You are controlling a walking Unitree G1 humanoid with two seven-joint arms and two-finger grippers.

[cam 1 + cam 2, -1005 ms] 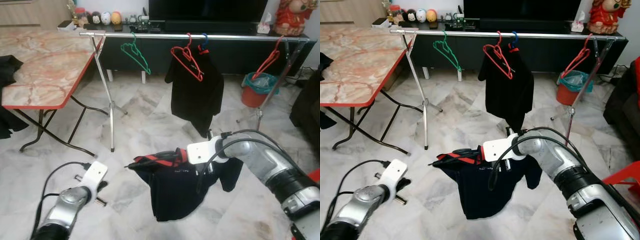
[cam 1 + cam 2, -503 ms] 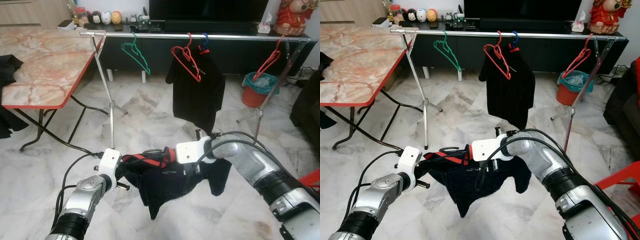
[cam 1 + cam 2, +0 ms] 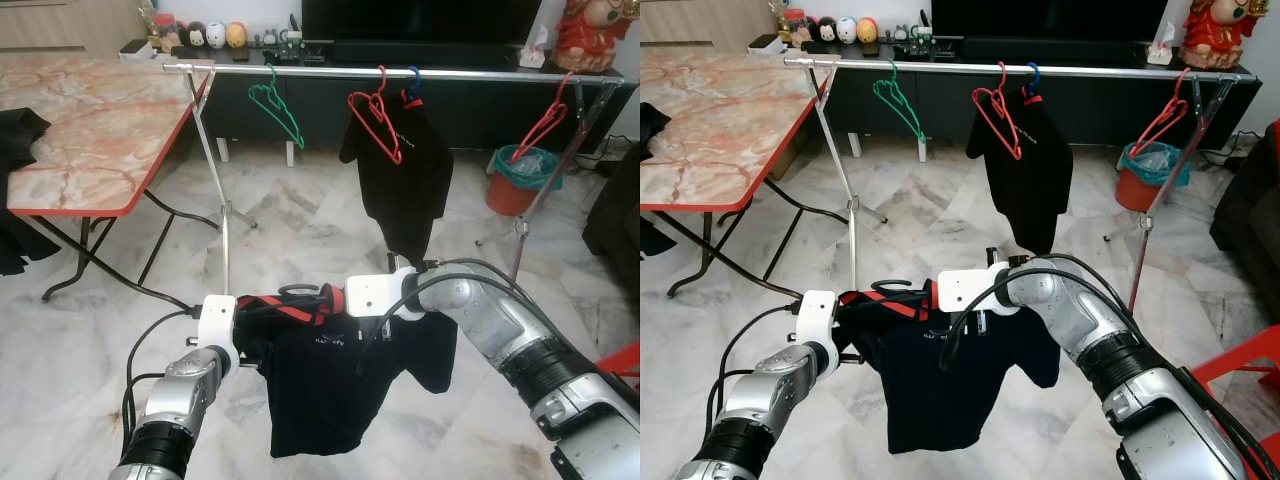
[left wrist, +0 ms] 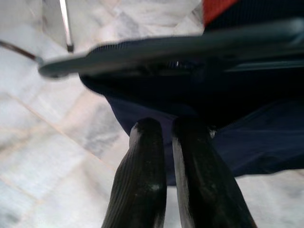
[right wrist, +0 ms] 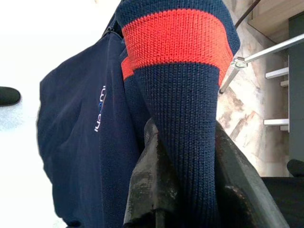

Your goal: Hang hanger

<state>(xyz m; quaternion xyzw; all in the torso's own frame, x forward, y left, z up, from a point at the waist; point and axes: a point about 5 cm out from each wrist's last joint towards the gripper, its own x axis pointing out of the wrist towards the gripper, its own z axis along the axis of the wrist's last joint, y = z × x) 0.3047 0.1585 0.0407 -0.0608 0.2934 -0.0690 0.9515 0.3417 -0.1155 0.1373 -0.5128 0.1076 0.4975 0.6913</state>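
Note:
A navy shirt (image 3: 320,390) with a red-striped collar (image 5: 180,61) hangs on a dark hanger (image 4: 190,45), held low over the floor between my two arms. My right gripper (image 3: 335,300) is shut on the collar, beside the hanger's hook (image 3: 300,292). At the shirt's left shoulder, my left gripper (image 3: 255,340) has its fingers (image 4: 142,180) pressed together with their tips in the fabric under the hanger's arm. The silver rail (image 3: 320,72) runs across the room ahead, well above and beyond the shirt.
On the rail hang a green hanger (image 3: 277,105), a red hanger (image 3: 376,118), a black shirt (image 3: 405,180) and another red hanger (image 3: 545,120). A marble-topped folding table (image 3: 80,130) stands left. An orange bucket (image 3: 515,180) sits at the right.
My left gripper moved across and closed on the shirt's left shoulder. The shirt, bunched before, now hangs spread out and a little higher.

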